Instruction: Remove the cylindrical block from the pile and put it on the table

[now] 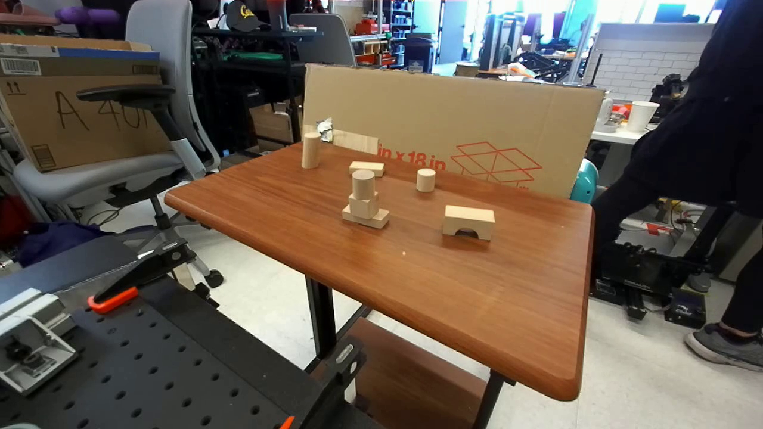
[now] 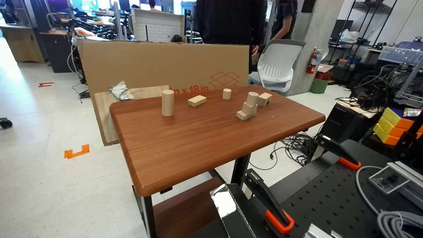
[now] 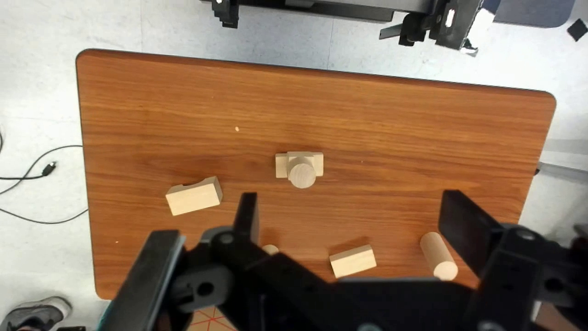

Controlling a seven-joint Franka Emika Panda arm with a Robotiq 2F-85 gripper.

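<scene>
The cylindrical block [image 1: 363, 185] [image 2: 252, 98] [image 3: 302, 175] is pale wood and stands upright on top of the pile. The pile [image 1: 363, 207] [image 2: 248, 109] [image 3: 281, 165] has a small block on a flat base piece, near the middle of the reddish-brown table [image 1: 477, 298] [image 2: 185, 145] [image 3: 390, 128]. My gripper [image 3: 351, 197] is open and empty in the wrist view, high above the table. The pile lies beyond its fingertips, towards the top of that view and nearer the left finger. The gripper does not show in the exterior views.
On the table stand a tall cylinder [image 1: 310, 151] [image 3: 437, 255], a flat rectangular block [image 1: 366, 169] [image 3: 353, 261], another short cylinder [image 1: 425, 180] [image 2: 227, 94] and an arch block [image 1: 469, 221] [image 3: 194, 196]. A cardboard panel [image 1: 453, 113] borders one long edge. A black perforated workbench [image 1: 167, 357] faces the opposite edge.
</scene>
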